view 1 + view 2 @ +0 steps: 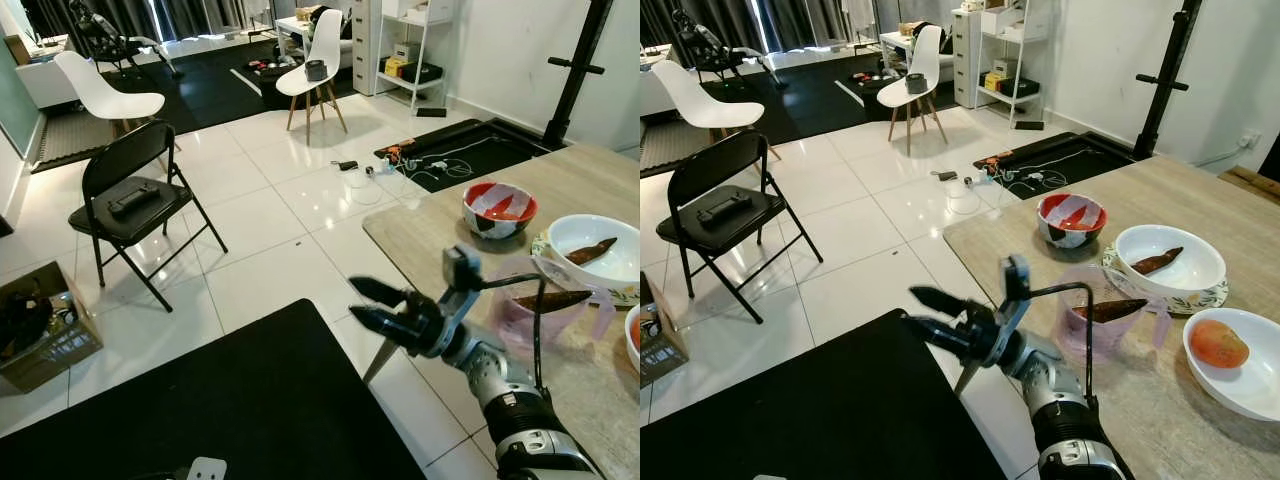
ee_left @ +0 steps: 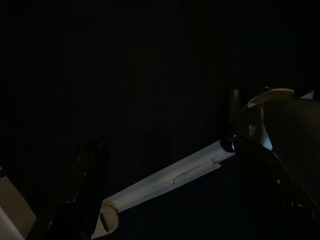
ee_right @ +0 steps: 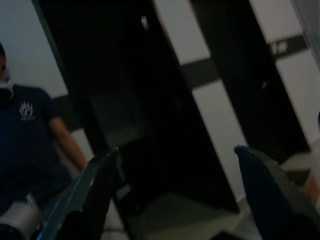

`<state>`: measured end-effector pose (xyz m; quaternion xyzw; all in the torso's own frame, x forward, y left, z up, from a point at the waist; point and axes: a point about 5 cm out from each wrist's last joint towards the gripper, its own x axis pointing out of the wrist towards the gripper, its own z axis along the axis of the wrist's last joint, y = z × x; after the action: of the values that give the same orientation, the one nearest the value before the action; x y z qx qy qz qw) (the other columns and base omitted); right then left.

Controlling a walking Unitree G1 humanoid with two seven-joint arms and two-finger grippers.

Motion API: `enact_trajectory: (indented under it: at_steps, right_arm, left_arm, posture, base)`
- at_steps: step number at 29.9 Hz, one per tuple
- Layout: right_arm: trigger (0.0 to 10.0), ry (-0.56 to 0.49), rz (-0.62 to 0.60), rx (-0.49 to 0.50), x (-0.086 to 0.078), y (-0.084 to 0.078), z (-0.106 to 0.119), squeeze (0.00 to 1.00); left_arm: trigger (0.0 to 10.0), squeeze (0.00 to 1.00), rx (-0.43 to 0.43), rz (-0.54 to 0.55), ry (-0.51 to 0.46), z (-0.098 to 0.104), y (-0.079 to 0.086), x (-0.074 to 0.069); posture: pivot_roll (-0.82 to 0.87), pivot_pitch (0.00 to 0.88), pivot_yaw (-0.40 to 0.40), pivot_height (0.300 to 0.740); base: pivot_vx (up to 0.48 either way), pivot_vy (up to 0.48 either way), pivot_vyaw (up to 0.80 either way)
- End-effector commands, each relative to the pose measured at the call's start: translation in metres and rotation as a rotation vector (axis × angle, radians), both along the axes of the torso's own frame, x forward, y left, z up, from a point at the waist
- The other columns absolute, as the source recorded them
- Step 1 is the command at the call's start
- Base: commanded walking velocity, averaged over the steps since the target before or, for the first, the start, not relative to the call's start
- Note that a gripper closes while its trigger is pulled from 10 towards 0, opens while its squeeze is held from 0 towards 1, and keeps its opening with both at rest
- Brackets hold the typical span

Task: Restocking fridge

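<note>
My right gripper (image 1: pixel 352 298) is raised off the wooden table's (image 1: pixel 440 240) left edge, above the floor, its jaws open and holding nothing. On the table behind it stand a translucent purple cup (image 1: pixel 540 300) with a brown root in it, a red-patterned bowl (image 1: pixel 499 208), and a white bowl (image 1: pixel 596 250) with another brown piece. An orange fruit (image 1: pixel 1218 343) lies in a white dish (image 1: pixel 1240 385) at the right edge. The left wrist view is dark; my left gripper (image 2: pixel 171 139) shows there with its fingers apart and nothing between them.
A black mat (image 1: pixel 230 410) covers the floor below my arm. A black folding chair (image 1: pixel 130 200) stands to the left, with a cardboard box (image 1: pixel 40 330) nearer. Cables (image 1: pixel 440 160) lie on a dark mat beyond the table. A person (image 3: pixel 30 145) in a dark shirt shows in the right wrist view.
</note>
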<state>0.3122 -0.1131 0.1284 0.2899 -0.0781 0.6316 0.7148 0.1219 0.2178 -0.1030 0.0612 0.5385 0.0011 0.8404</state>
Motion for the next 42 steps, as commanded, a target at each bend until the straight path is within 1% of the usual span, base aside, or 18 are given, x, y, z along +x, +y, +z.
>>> enact_trajectory:
  at_steps: [1, 4, 7, 10, 15, 18, 19, 21, 24, 25, 26, 27, 28, 29, 30, 32, 34, 42]
  right_arm:
    - [10.0, -0.042, -0.037, 0.045, 0.005, -0.003, 0.014, 1.00]
    - [10.0, -0.136, -0.172, 0.116, 0.015, -0.018, 0.047, 1.00]
    - [10.0, -0.162, -0.194, 0.128, 0.016, -0.021, 0.054, 1.00]
    - [10.0, -0.244, -0.279, 0.158, 0.017, -0.035, 0.084, 1.00]
    - [10.0, -0.275, -0.334, 0.146, 0.018, -0.043, 0.095, 1.00]
    - [10.0, -0.296, -0.569, 0.073, 0.030, -0.074, 0.113, 1.00]
    - [10.0, -0.296, -0.569, 0.073, 0.030, -0.074, 0.113, 1.00]
    - [10.0, -0.267, -0.763, 0.034, 0.039, -0.104, 0.119, 1.00]
    - [10.0, -0.245, -0.837, 0.025, 0.041, -0.117, 0.120, 1.00]
    - [10.0, -0.216, -0.926, -0.013, 0.043, -0.131, 0.119, 0.72]
    - [10.0, -0.216, -0.926, -0.013, 0.043, -0.131, 0.119, 0.72]
    - [10.0, -0.188, -0.994, -0.036, 0.043, -0.143, 0.119, 0.22]
    - [10.0, -0.160, -1.044, -0.064, 0.043, -0.154, 0.116, 0.00]
    - [10.0, -0.160, -1.044, -0.064, 0.043, -0.154, 0.116, 0.00]
    - [10.0, -0.108, -1.152, -0.147, 0.039, -0.178, 0.110, 0.00]
    - [10.0, -0.108, -1.152, -0.147, 0.039, -0.178, 0.110, 0.00]
    - [10.0, -0.055, -1.251, -0.247, 0.035, -0.198, 0.102, 0.00]
    - [10.0, -0.017, -1.249, -0.316, 0.027, -0.215, 0.092, 0.00]
  left_arm:
    - [10.0, 0.00, 0.015, -0.008, 0.011, 0.000, 0.004, -0.002]
    - [10.0, 0.00, 0.013, -0.013, 0.010, 0.000, 0.004, -0.002]
    - [10.0, 0.00, 0.013, -0.015, 0.011, 0.000, 0.003, -0.002]
    - [10.0, 0.00, 0.011, -0.020, 0.012, 0.000, 0.002, -0.002]
    - [10.0, 0.00, 0.009, -0.022, 0.013, -0.001, 0.001, -0.002]
    - [10.0, 0.00, 0.008, -0.024, 0.014, -0.001, 0.000, -0.003]
    - [10.0, 0.00, 0.008, -0.024, 0.014, -0.001, 0.000, -0.003]
    - [10.0, 0.00, 0.009, -0.024, 0.015, -0.001, 0.000, -0.003]
    - [10.0, 0.00, 0.009, -0.024, 0.015, -0.001, 0.000, -0.003]
    - [10.0, 0.00, 0.009, -0.024, 0.014, -0.001, 0.000, -0.002]
    - [10.0, 0.00, 0.009, -0.024, 0.014, -0.001, 0.000, -0.002]
    - [10.0, 0.00, 0.009, -0.023, 0.014, -0.001, 0.000, -0.002]
    - [10.0, 0.00, 0.009, -0.023, 0.013, -0.001, 0.000, -0.002]
    - [10.0, 0.00, 0.009, -0.023, 0.013, -0.001, 0.000, -0.002]
    - [10.0, 0.00, 0.007, -0.023, 0.013, -0.001, -0.001, -0.002]
    - [10.0, 0.00, 0.007, -0.023, 0.013, -0.001, -0.001, -0.002]
    - [10.0, 0.00, 0.006, -0.024, 0.014, -0.001, -0.001, -0.002]
    - [10.0, 0.00, 0.007, -0.030, 0.017, -0.001, -0.002, -0.003]
  posture:
    - [0.03, 0.000, 0.045, 0.740]
    - [0.03, 0.000, 0.044, 0.740]
    - [0.03, 0.000, 0.044, 0.740]
    - [0.03, 0.000, 0.044, 0.740]
    - [0.03, 0.000, 0.042, 0.740]
    - [0.03, 0.000, 0.041, 0.740]
    - [0.03, 0.000, 0.041, 0.740]
    - [0.03, 0.000, 0.039, 0.740]
    - [0.03, 0.000, 0.039, 0.740]
    - [0.03, 0.000, 0.039, 0.740]
    - [0.03, 0.000, 0.039, 0.740]
    - [0.03, 0.000, 0.035, 0.740]
    - [0.03, 0.000, 0.035, 0.740]
    - [0.03, 0.000, 0.035, 0.740]
    - [0.03, 0.000, 0.035, 0.740]
    - [0.03, 0.000, 0.035, 0.740]
    - [0.03, 0.000, 0.034, 0.740]
    - [0.02, 0.000, 0.039, 0.740]
  base:
    - [0.000, 0.000, 0.00]
    - [0.000, 0.000, 0.00]
    - [0.000, 0.000, 0.00]
    - [0.000, 0.000, 0.00]
    - [0.000, 0.000, 0.00]
    - [0.000, 0.000, 0.00]
    - [0.000, 0.000, 0.00]
    - [0.000, 0.000, 0.00]
    - [0.000, 0.000, 0.00]
    - [0.000, 0.000, 0.00]
    - [0.000, 0.000, 0.00]
    - [0.000, 0.000, 0.00]
    - [0.000, 0.000, 0.00]
    - [0.000, 0.000, 0.00]
    - [0.000, 0.000, 0.00]
    - [0.000, 0.000, 0.00]
    - [0.000, 0.000, 0.00]
    - [0.000, 0.000, -0.48]
